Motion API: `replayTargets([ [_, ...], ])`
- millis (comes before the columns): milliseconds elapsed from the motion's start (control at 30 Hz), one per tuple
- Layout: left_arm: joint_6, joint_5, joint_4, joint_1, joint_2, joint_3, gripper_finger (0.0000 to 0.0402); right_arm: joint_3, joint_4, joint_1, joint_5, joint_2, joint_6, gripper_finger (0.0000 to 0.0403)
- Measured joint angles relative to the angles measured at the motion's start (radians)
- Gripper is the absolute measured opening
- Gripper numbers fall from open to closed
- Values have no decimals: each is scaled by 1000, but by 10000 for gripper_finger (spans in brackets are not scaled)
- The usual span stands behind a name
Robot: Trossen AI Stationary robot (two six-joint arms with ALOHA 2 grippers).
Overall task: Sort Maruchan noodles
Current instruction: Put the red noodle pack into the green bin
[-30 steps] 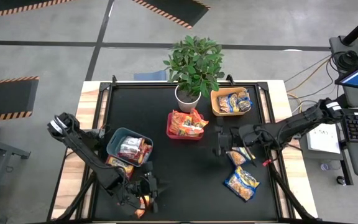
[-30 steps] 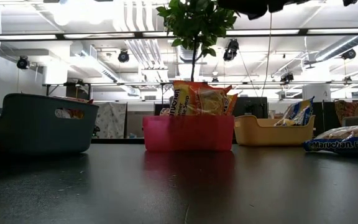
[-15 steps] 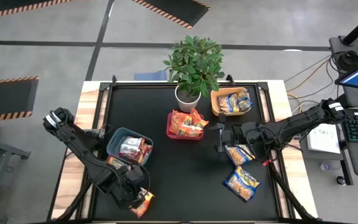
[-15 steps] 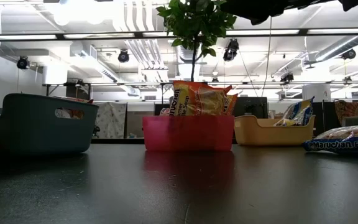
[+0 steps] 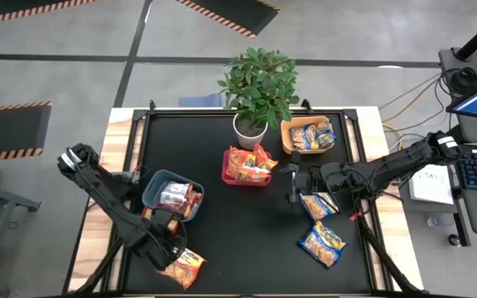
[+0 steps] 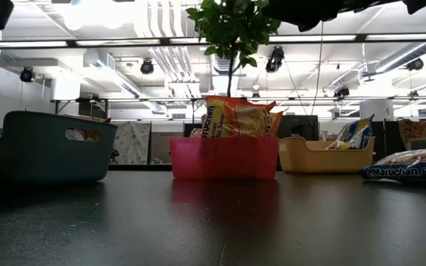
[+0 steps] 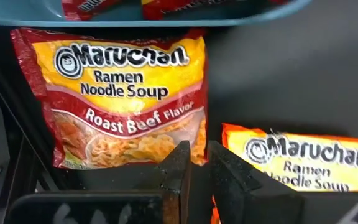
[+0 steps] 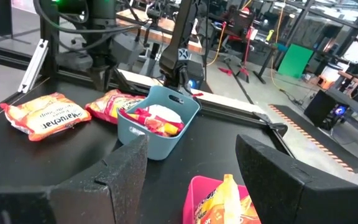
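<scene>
Change noted: a second ago the left gripper (image 7: 197, 152) was at the front edge over the orange packet (image 5: 187, 266). It has since drawn back toward the grey-blue bin (image 5: 172, 194). The packet now lies flat on the table (image 5: 247, 240), released. The fingers are almost together with nothing between them.

We judge that this packet has been set down or dropped short of any bin, so it is still unsorted.

In the left wrist view, a roast beef packet (image 7: 123, 99) lies just beside the bin's wall. The orange packet is close by it, and the fingertips point between the two.

The right gripper (image 8: 192, 142) has hardly moved. It hangs over mid-table near the red bin (image 5: 247, 165), with its fingers apart and empty.

Two blue-and-yellow packets (image 5: 321, 242) lie loose on the right side of the table, the nearer one just beside the right gripper. More packets already sit in the grey-blue bin, the red bin and the yellow bin (image 5: 307, 136).

Surroundings: a potted plant (image 5: 257, 83) stands at the back, directly behind the red bin.

Obstacles: the roast beef packet is tight against the bin wall and partly under the left arm, which we expect will make it awkward to pinch. The plant's leaves overhang the back of the red bin, and the way to the yellow bin looks open.
</scene>
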Motion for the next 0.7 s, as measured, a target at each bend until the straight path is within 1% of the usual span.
replayTargets([
  [133,-11,-6,11,0,31,0,67,0,0,0,0,0,1,233],
  [267,-14,-22,48,3,89,0,112,0,0,0,0,0,7,233],
  [467,-32,-21,36,5,183,1,175,0,0,-3,0,0,8,233],
  [567,-32,-21,34,6,216,8,192,0,0,-3,1,0,11,233],
  [700,-32,-20,32,6,248,9,193,0,0,-3,5,0,15,233],
])
